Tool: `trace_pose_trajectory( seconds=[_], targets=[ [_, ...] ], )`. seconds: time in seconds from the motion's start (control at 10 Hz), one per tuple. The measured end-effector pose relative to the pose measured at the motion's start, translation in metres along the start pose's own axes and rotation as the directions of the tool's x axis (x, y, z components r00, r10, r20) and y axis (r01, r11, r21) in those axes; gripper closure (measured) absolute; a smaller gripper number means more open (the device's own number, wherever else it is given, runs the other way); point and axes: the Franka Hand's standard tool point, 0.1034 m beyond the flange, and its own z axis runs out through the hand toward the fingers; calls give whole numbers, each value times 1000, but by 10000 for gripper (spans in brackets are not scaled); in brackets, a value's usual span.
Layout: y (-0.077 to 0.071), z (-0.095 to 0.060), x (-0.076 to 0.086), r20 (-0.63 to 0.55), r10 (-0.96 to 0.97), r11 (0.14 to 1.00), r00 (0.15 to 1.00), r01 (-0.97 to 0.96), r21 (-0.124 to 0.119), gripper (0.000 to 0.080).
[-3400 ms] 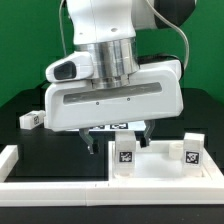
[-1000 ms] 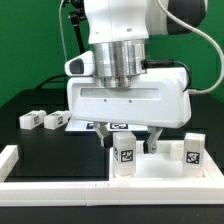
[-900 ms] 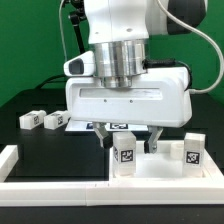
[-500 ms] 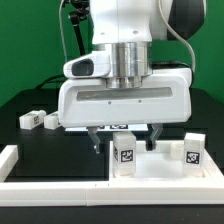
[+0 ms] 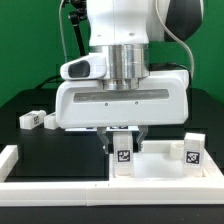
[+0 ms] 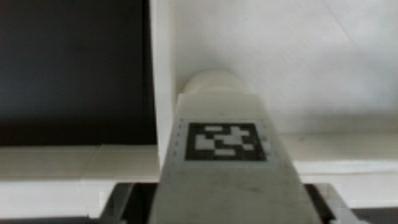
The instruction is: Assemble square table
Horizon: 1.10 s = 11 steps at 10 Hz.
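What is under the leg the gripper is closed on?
The leg stands upright on the white square table slab, near a corner. Its foot and any socket beneath it cannot be seen: the leg itself and the gripper cover them.

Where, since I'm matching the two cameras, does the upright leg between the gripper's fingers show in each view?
Exterior view: the tagged leg stands low, near the middle of the picture, directly under the gripper.
Wrist view: the tagged leg fills the middle of the picture, with a finger against each side.
Not a shared landmark: the black-and-white tag, since each view shows a different one, on opposite faces of the leg.
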Motion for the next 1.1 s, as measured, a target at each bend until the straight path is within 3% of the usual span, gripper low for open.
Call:
trace_pose_trajectory(
  seconds=[0.2,0.4,0.5,0.7,1.0,1.1],
  targets=[
    [0,0,0,0,125,992,992,-125,1,510],
    [0,1,1,5,382,924,924,-382,-3,510],
    [0,2,0,14,548,836,836,-548,-14,510],
    [-3,2,-1,33,833,553,552,-833,-29,510],
    [-4,2,0,83,991,112,108,-993,-40,509],
    [-5,2,-1,82,994,79,75,-996,-44,509]
  ],
)
